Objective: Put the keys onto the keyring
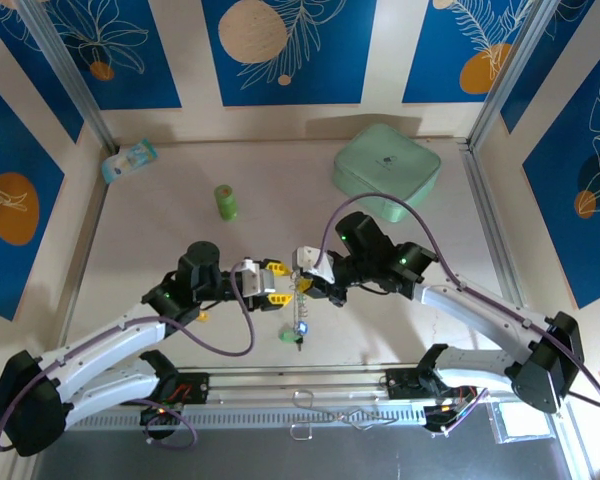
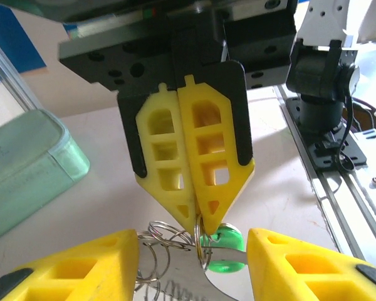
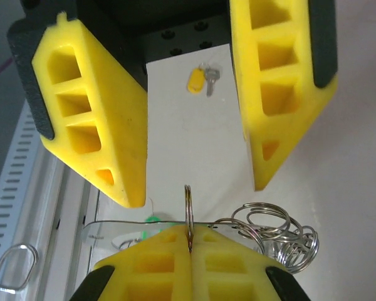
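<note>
Step as we read it: mid-threading, with the ring held up between both claws over the middle of the table (image 1: 160,230).

Left gripper (image 1: 282,283): jaws partly open, fingers (image 2: 81,263) either side of the ring. They touch nothing we can see and hold nothing.

Right gripper (image 2: 197,213): pinched fully closed on the keyring (image 3: 188,207). The wire sits edge-on between its tips and the ring is lifted off the table. The coiled loops (image 3: 276,232) bunch just beside the pinch, and the wire spiral (image 1: 300,315) hangs below.

Green key (image 2: 224,241): near the low end of the wire spiral, by the blue key. We can't tell if it's threaded or just resting there.

Blue key (image 1: 301,329): looks low on the spiral, too small to confirm.

Yellow key (image 3: 196,80): loose on the table by the left arm, well apart from the ring, so not on yet.

Next, our guess: the left claw either closes on the ring to steady it or backs off to fetch the yellow key. The right pinch must stay firm until the left claw has closed on the ring, because the thin wire can twist or slip.
</note>
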Tool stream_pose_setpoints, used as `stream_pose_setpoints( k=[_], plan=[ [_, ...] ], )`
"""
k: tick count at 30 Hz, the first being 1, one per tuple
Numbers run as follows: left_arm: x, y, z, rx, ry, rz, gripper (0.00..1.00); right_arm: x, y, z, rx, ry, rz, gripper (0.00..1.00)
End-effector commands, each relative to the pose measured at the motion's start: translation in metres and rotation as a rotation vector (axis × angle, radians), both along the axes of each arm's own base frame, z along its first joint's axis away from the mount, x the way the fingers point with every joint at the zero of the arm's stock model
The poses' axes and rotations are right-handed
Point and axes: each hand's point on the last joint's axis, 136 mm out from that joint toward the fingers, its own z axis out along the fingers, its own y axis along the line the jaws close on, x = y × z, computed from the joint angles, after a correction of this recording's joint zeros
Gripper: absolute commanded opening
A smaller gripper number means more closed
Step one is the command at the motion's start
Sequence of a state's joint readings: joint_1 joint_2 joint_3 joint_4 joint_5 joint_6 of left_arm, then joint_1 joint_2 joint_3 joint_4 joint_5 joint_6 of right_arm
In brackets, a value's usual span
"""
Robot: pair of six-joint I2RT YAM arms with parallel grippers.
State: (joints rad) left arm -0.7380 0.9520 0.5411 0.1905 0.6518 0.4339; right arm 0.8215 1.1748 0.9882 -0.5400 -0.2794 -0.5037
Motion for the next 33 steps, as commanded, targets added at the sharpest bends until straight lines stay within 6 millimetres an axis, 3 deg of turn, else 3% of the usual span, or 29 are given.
stream_pose_setpoints(
  k=[1, 5, 8, 16, 18, 22, 26, 33],
  plan=[
    [-0.002, -0.001, -0.005, 0.044, 0.009, -0.016, 0.48, -0.003, -0.002, -0.001, -0.079, -0.027, 0.039, 0.0],
    [-0.003, -0.001, -0.005, 0.045, 0.009, -0.023, 0.44, -0.006, 0.009, 0.004, -0.058, -0.035, 0.08, 0.0],
    [-0.003, -0.001, -0.004, 0.045, -0.006, -0.023, 0.35, -0.007, 0.015, 0.006, -0.063, -0.038, 0.097, 0.0],
    [-0.004, 0.001, -0.009, 0.073, -0.01, -0.028, 0.0, -0.01, 0.022, 0.007, -0.073, -0.066, 0.116, 0.0],
    [-0.004, 0.001, -0.01, 0.079, -0.008, -0.028, 0.0, -0.009, 0.021, 0.011, -0.039, -0.067, 0.104, 0.01],
    [-0.005, 0.001, -0.005, 0.049, -0.028, -0.027, 0.0, -0.007, 0.011, 0.019, 0.081, -0.018, 0.054, 0.35],
    [-0.008, 0.001, 0.005, -0.028, -0.061, -0.029, 0.0, -0.012, 0.0, 0.004, 0.112, 0.034, 0.017, 0.37],
    [-0.013, 0.001, 0.008, -0.065, -0.084, -0.057, 0.0, -0.015, 0.003, 0.002, 0.135, 0.053, 0.012, 0.37]
  ],
)
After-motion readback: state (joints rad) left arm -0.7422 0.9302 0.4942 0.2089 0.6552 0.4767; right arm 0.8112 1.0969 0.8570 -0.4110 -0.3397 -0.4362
